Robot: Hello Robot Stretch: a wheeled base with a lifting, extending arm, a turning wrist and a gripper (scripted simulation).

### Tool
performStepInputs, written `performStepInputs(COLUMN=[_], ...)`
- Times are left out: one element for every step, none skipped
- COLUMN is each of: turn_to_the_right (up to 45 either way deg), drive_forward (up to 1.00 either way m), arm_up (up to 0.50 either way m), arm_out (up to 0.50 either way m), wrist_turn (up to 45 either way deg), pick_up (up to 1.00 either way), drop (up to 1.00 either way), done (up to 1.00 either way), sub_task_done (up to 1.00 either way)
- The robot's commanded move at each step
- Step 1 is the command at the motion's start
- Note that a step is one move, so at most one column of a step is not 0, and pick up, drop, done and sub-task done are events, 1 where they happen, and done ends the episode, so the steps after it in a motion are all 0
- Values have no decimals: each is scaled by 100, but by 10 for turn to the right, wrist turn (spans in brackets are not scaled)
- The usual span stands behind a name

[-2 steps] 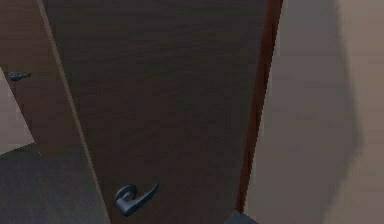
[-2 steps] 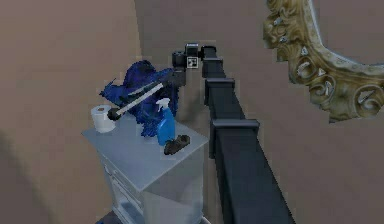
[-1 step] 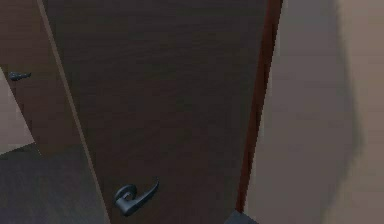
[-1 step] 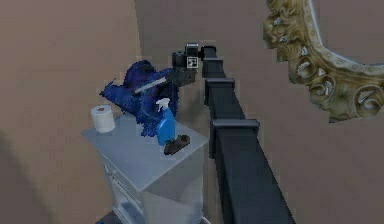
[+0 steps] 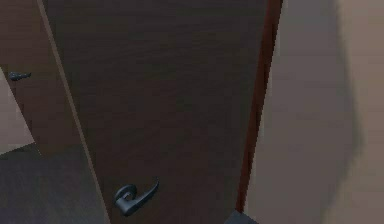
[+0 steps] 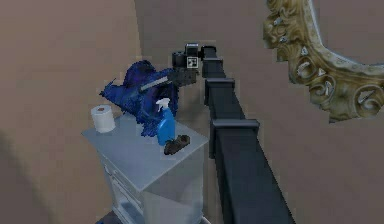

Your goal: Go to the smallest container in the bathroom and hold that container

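In the forward view a dark brown door (image 5: 170,90) is seen close ahead, with a beige wall (image 5: 320,100) at the forward view's right and a grey lever handle (image 5: 135,196) set low on the door. In the arm side view the dark arm (image 6: 240,150) is stretched up the picture beside a pale grey cabinet (image 6: 150,170), and part of an ornate gold frame (image 6: 320,65) is seen at the upper right. On the cabinet top a crumpled blue heap (image 6: 130,90) is piled at the back, a blue spray bottle (image 6: 163,126) is stood upright just in front of it, a white paper roll (image 6: 103,118) is placed near the left edge, and a small dark thing (image 6: 178,147) is laid just beside the bottle. The gripper (image 6: 158,86) is seen against the blue heap, above the bottle; how its jaws stand cannot be told, nor whether anything is held
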Motion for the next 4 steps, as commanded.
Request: performStepInputs(turn_to_the_right=[0, 0, 0, 0], drive_forward=[0, 0, 0, 0], arm_up=[-30, 0, 10, 0], arm_out=[0, 0, 0, 0], wrist_turn=[0, 0, 0, 0], pick_up=[0, 100, 0, 0], drop=[0, 0, 0, 0], done=[0, 0, 0, 100], sub_task_done=[0, 0, 0, 0])
